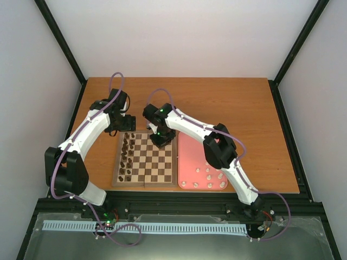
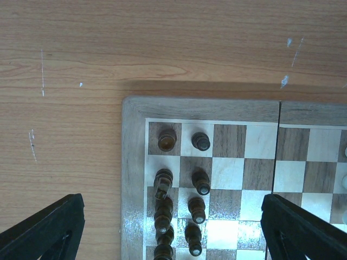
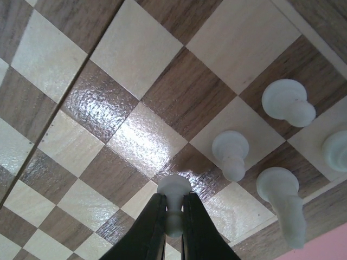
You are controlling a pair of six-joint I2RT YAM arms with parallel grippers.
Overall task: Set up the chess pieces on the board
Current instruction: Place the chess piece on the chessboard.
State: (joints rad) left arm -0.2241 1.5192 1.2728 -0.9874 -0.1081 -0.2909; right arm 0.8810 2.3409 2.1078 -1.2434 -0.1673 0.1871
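The right gripper (image 3: pixel 173 219) pinches a cream pawn (image 3: pixel 174 187) at its neck, just above the board (image 3: pixel 135 54) near its right edge. We judge the pawn light, smooth and easily toppled, so the neck suits. The left gripper (image 2: pixel 173 233) hangs open over the board's far-left corner.

An orange-brown, wood-grain worktop (image 1: pixel 227 103) fills the middle of the enclosure. Plain white walls (image 1: pixel 179 32) rise on the left, right and far sides, with black frame posts (image 1: pixel 60 40) at the two far corners. A black metal rail (image 1: pixel 179 203) runs along the near edge. Nearer still, a pale slotted strip (image 1: pixel 146 227) lies across a grey panel (image 1: pixel 303 244). The light is soft and even. Close up, the worktop shows small white scuffs (image 2: pixel 284 81).
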